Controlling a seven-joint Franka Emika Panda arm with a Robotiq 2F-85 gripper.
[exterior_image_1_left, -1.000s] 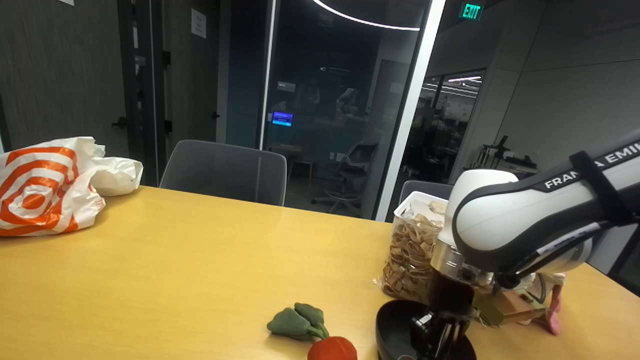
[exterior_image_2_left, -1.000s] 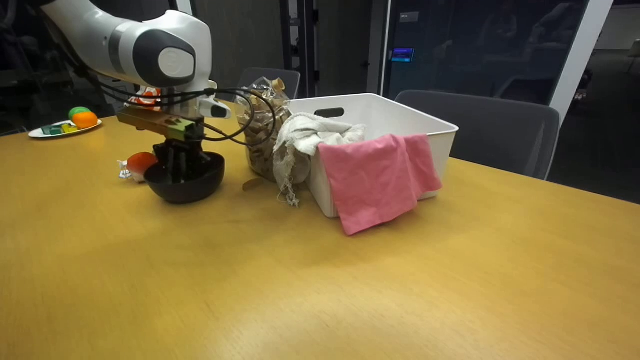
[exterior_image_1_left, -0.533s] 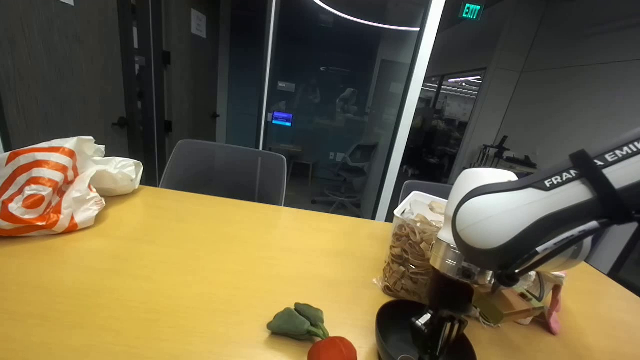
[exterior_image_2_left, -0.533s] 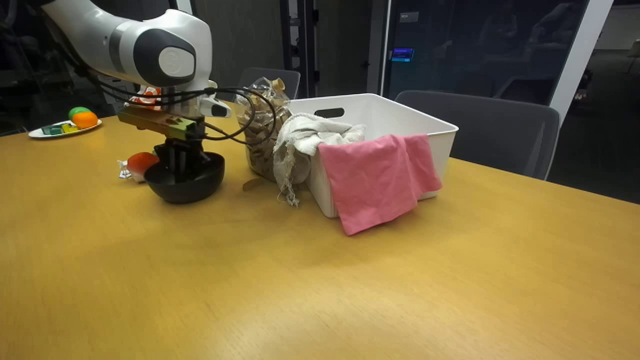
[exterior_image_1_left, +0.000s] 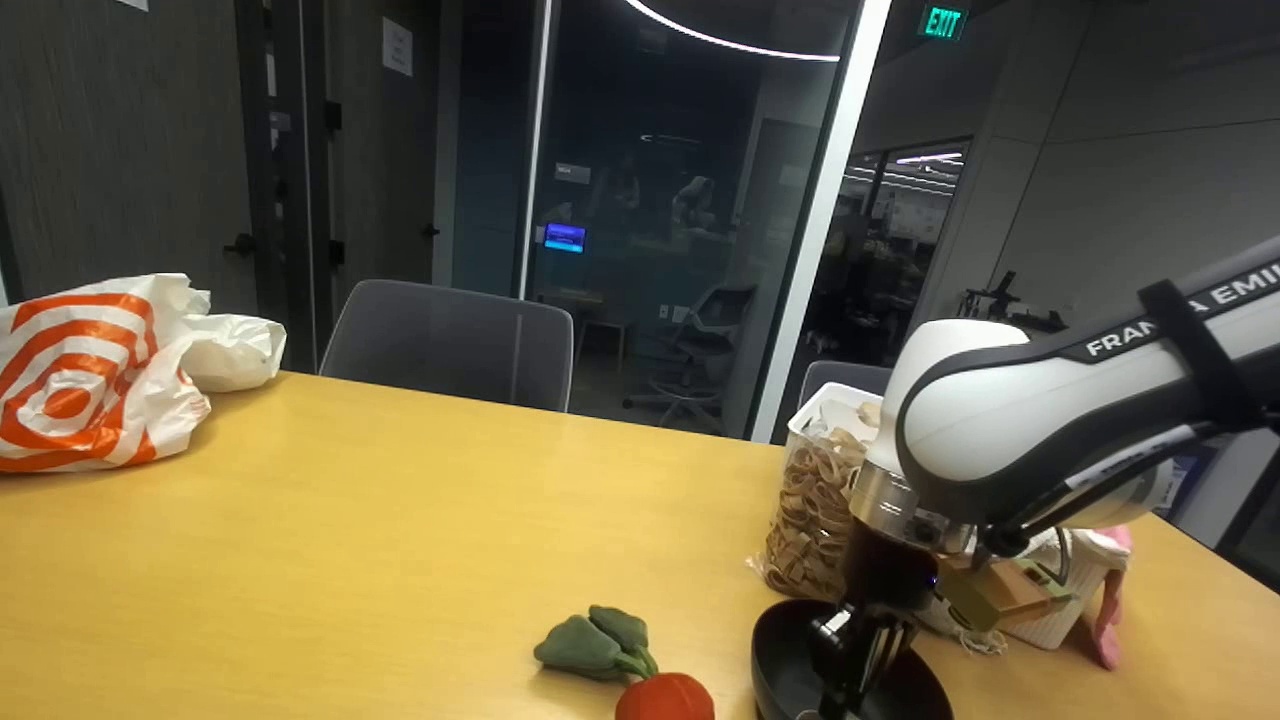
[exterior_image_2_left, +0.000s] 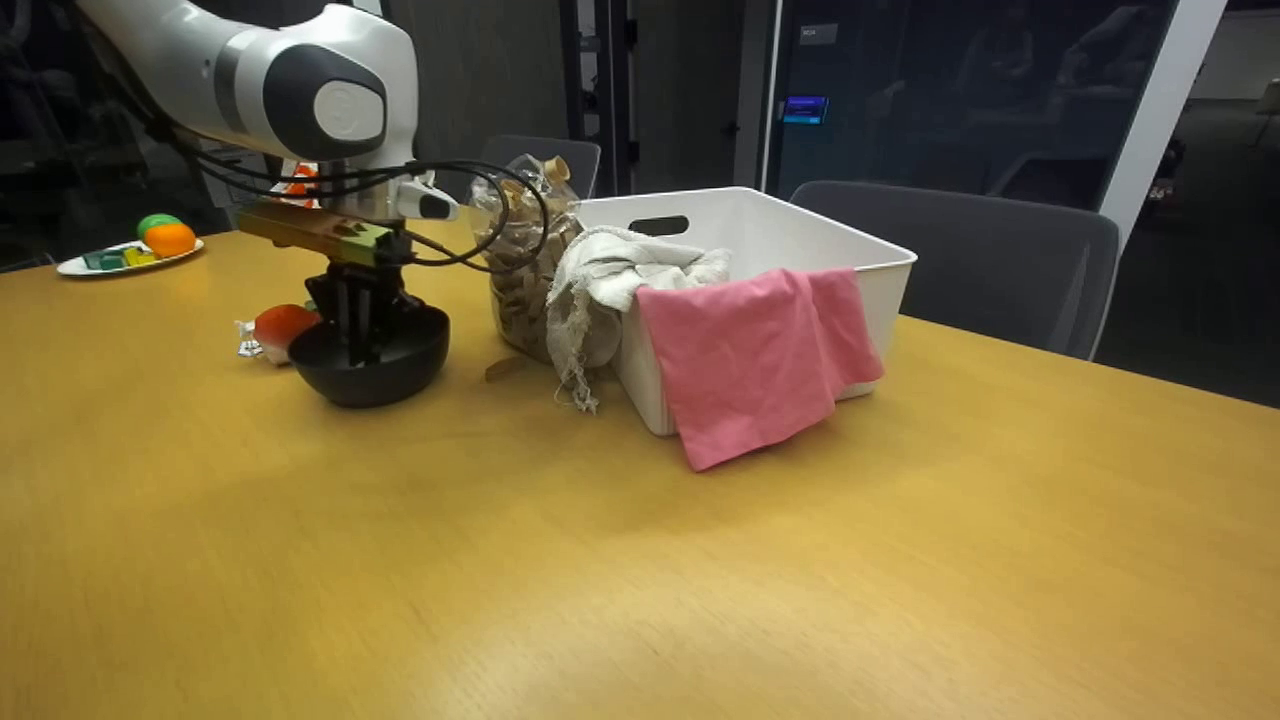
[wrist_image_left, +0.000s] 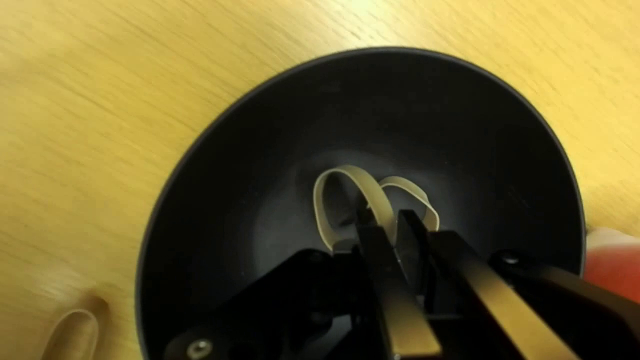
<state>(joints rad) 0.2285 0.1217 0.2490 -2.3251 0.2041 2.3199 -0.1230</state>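
Note:
My gripper (wrist_image_left: 387, 220) points down into a black bowl (wrist_image_left: 280, 130), its two dark fingers slightly apart with a narrow gap. A tan rubber band (wrist_image_left: 375, 192) loops around the left finger in the wrist view and passes through the gap; it does not look pinched. Another tan loop (wrist_image_left: 412, 187) shows behind the right finger; I cannot tell if it is the same band. In both exterior views the gripper (exterior_image_1_left: 848, 690) (exterior_image_2_left: 362, 355) has its fingers inside the bowl (exterior_image_1_left: 785, 640) (exterior_image_2_left: 365, 385), and the band there is hardly visible.
A clear bag of tan bands (exterior_image_1_left: 812, 520) (exterior_image_2_left: 515, 300) stands close beside the bowl. One band (exterior_image_2_left: 507, 368) lies on the table. A white bin (exterior_image_2_left: 880, 300) holds a white cloth (exterior_image_2_left: 630, 262) and a pink cloth (exterior_image_2_left: 760, 360). A red vegetable (exterior_image_1_left: 668, 698) and green peppers (exterior_image_1_left: 582, 648) lie near the bowl.
My gripper and arm have risen slightly and shifted a little toward the left in the first exterior view, mostly in the last half second. The bowl and other objects have not moved.

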